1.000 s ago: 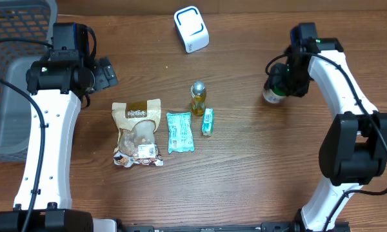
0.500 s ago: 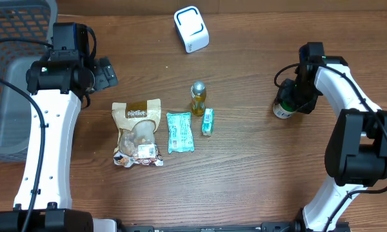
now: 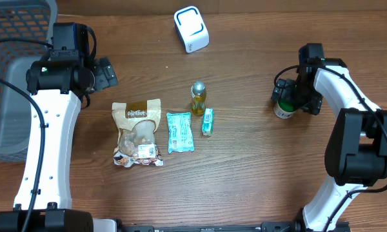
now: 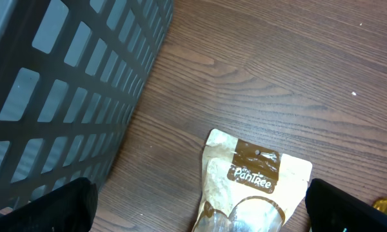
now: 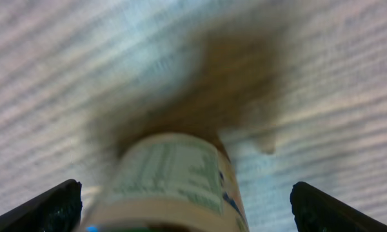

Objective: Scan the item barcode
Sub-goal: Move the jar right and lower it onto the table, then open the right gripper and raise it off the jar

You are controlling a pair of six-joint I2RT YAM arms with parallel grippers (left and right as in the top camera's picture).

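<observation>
**A:** Where is the bottle point(image 3: 283, 109)?

**B:** At the right middle of the overhead view, standing upright between the 2 fingers of our right gripper point(image 3: 291, 95). They're spread wide and not gripping it.

**A:** And the scanner point(image 3: 191, 29)?

**B:** At top centre, up and left of the bottle. We judge our right arm the nearer one. Our left gripper point(image 3: 106, 72), also wide and empty, hangs at upper left near the snack pouch point(image 4: 255, 187).

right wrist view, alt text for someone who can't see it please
Blurred close-up of a small container with a pale green label on the wooden table, between the wide-open fingers of the right gripper.
</observation>
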